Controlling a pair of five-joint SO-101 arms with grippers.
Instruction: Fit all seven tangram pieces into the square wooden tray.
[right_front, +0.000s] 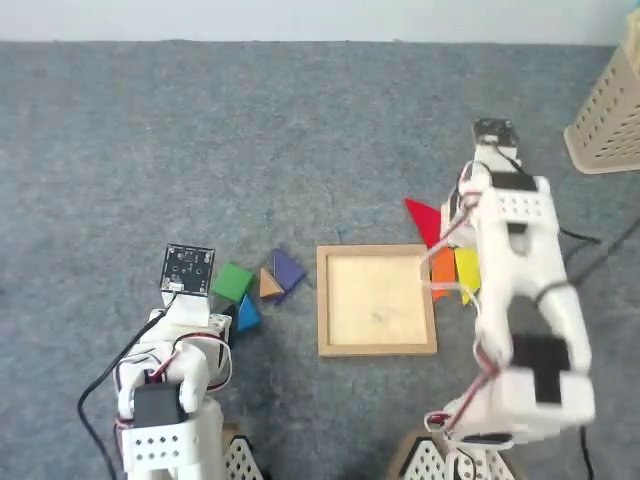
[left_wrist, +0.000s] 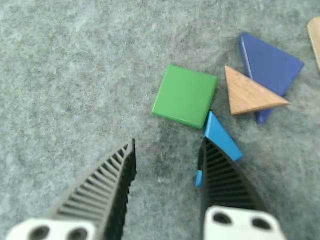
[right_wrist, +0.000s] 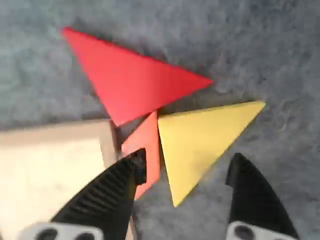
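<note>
Seven pieces (right_front: 233, 281) lie outside the tray (right_front: 376, 349), mid-frame in the high view: four to its left, three at its right edge. Both grippers gape empty, left gripper (left_wrist: 167, 150) by the blue triangle (left_wrist: 222, 137), right gripper (right_wrist: 190, 159) straddling the yellow triangle (right_wrist: 200, 135), apparently poised to grasp.

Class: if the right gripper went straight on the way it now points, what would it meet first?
Most likely the yellow triangle, lying between the right gripper's open jaws; depth is hard to judge.
</note>
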